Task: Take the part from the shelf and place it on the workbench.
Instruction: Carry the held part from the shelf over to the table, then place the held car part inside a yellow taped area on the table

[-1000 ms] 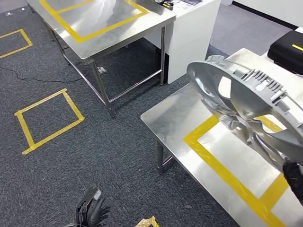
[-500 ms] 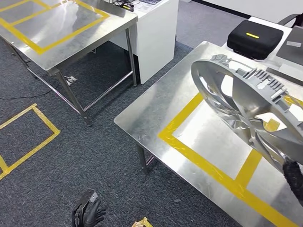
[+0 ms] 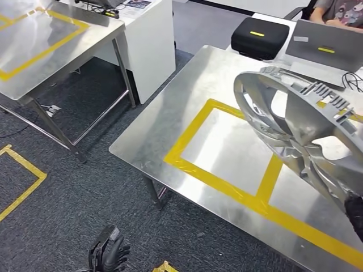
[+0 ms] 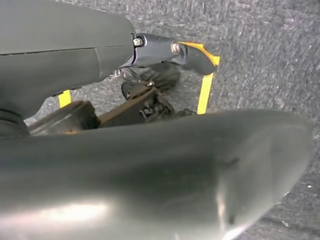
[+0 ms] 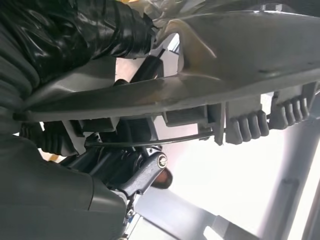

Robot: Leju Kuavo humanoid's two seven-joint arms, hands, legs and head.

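The part point(image 3: 299, 130) is a large silver-grey cast ring with ribs and openings. My right hand point(image 3: 354, 212) grips its lower rim at the head view's right edge and holds it tilted above the workbench point(image 3: 171, 122). The bench is a steel table marked with a yellow tape rectangle point(image 3: 222, 190). Up close, the right wrist view has the dark fingers point(image 5: 75, 30) wrapped over the part's point(image 5: 226, 75) edge. My left hand point(image 3: 107, 255) hangs low over the carpet, apart from the bench, fingers loosely spread and holding nothing.
A second steel table point(image 3: 42, 51) stands at the far left beside a white cabinet point(image 3: 150, 51). Behind the bench lie a black case point(image 3: 258, 37), a grey laptop point(image 3: 325, 51) and cables point(image 3: 353, 82). A person point(image 3: 338, 11) sits at the far right. Yellow tape point(image 3: 21, 175) marks the carpet.
The camera has turned toward the workbench, which now lies nearer and more to the left in the picture. The part stays in my right hand; my left hand still hangs.
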